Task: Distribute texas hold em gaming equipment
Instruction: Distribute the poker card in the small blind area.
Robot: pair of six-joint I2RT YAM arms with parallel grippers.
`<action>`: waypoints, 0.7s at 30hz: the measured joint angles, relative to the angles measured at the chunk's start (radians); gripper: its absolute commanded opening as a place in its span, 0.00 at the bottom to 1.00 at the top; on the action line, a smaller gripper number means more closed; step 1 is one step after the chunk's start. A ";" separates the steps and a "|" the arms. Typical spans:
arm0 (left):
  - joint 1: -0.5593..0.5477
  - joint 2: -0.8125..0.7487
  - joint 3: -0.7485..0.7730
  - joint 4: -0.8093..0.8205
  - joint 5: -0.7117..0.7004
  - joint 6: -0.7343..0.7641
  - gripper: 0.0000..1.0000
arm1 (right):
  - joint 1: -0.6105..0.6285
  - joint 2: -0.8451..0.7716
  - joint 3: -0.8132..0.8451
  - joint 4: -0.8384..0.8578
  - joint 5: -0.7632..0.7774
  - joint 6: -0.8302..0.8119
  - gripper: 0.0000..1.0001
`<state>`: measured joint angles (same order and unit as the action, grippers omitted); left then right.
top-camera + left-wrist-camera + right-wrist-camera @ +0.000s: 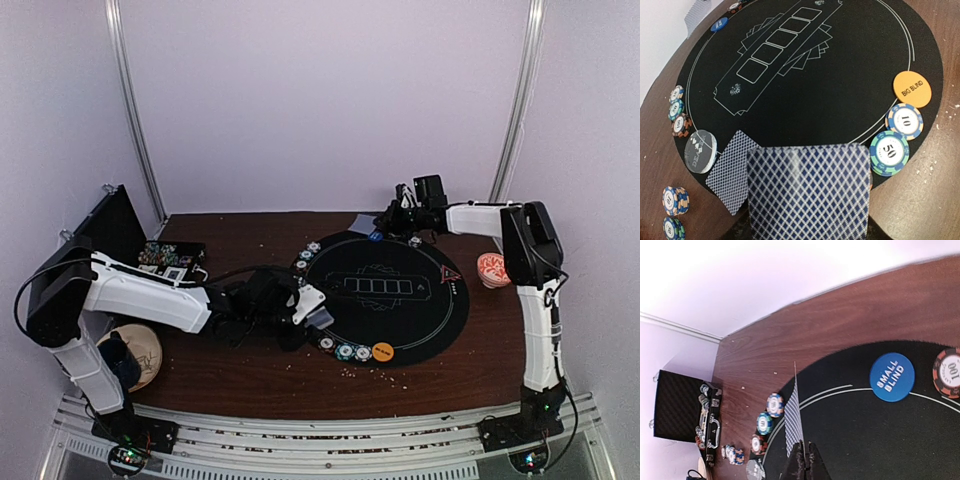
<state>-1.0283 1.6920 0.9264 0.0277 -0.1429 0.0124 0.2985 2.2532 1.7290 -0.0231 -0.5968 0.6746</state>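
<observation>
Over brown wooden table (250, 372) and round black mat (425, 330): grips with clenched right pincer (804, 455) a thin lattice-backed playing card (792, 425), edge-on above mat rim, near blue Small Blind disc (892, 377). Grasps with left pincer (318, 312) matching cards (810, 195) above one dealt card (730, 175). Mid-deal, apparently; next calls for lowering flat, then letting go.

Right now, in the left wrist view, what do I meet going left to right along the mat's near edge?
Orange-striped chip stack → clear dealer button → flat face-down card → held card → teal 50 chip.
</observation>
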 measured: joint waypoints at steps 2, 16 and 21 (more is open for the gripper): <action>0.000 0.000 0.000 -0.007 -0.014 -0.004 0.13 | 0.000 0.023 0.000 0.005 0.009 0.015 0.00; 0.002 0.011 0.016 -0.054 -0.090 -0.034 0.13 | 0.010 0.098 0.105 -0.002 0.106 0.091 0.00; 0.003 0.028 0.017 -0.054 -0.090 -0.034 0.13 | 0.010 0.179 0.202 -0.019 0.106 0.108 0.00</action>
<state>-1.0252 1.7199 0.9436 -0.0261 -0.2333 -0.0212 0.3088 2.4321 1.9308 -0.0418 -0.4911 0.7826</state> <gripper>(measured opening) 0.548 0.005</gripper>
